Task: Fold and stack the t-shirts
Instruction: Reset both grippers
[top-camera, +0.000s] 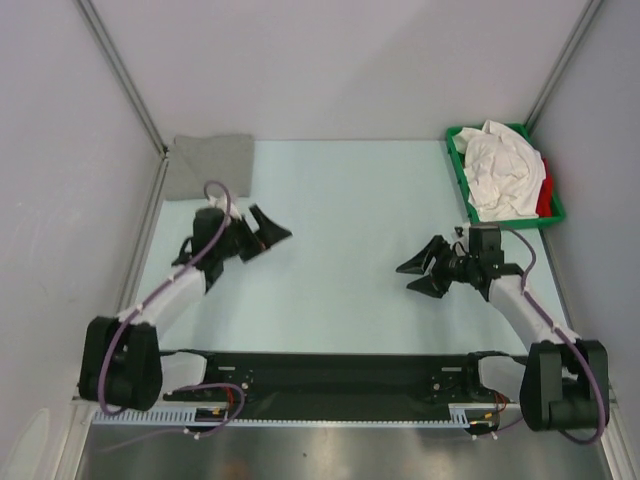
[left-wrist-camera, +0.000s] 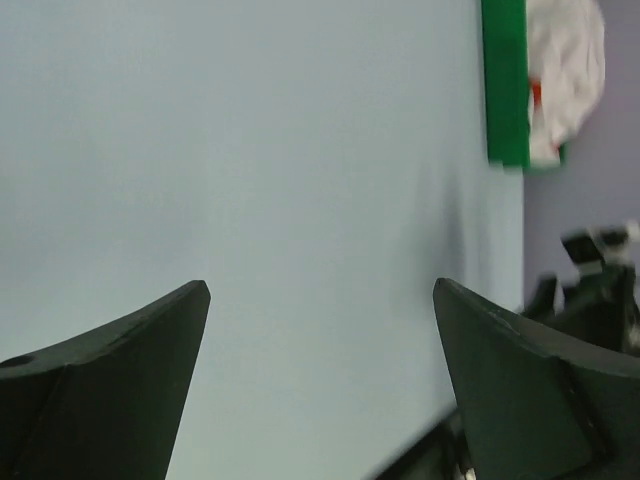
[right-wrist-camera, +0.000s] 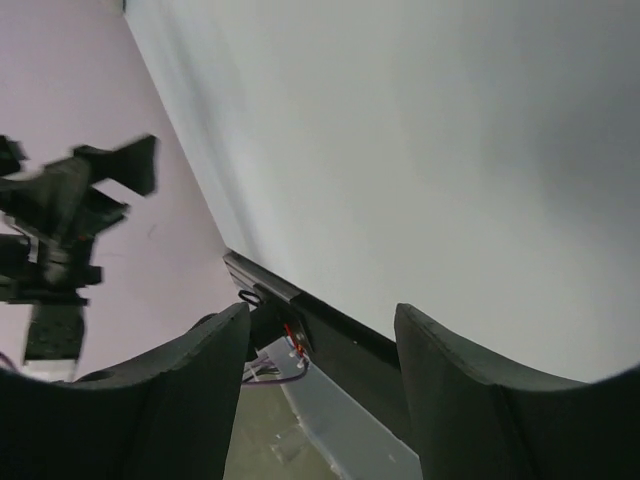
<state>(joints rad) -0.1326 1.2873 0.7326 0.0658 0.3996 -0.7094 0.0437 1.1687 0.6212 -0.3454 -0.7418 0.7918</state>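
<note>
1. Grey t-shirt (top-camera: 210, 165): lies folded flat on the pale worktop (top-camera: 350, 200), in the far-left corner at about 11 o'clock in the overhead view. It touches the side wall.
2. White t-shirts (top-camera: 500, 170): a crumpled heap in the green tray (top-camera: 462, 185), at about 1 o'clock against the right wall. A red t-shirt (top-camera: 546, 195) shows at the heap's 4 o'clock edge, inside the tray.
3. Left pincer (top-camera: 268, 228): sits just at 5 o'clock of the grey t-shirt, clear of the cloth and pointing toward 3 o'clock. The jaws are spread wide. In its wrist view (left-wrist-camera: 320, 290) only bare worktop shows between the two dark fingers, with the tray (left-wrist-camera: 505, 80) and white heap (left-wrist-camera: 565, 70) at the upper right.
4. Right pincer (top-camera: 408, 278): sits at 7 o'clock of the tray, well apart from it and pointing toward 9 o'clock. The jaws stand apart and grip nothing. Its wrist view (right-wrist-camera: 320, 315) shows worktop and the near edge between the fingers.
5. The two pincers face each other across the middle of the worktop, well apart.
</note>
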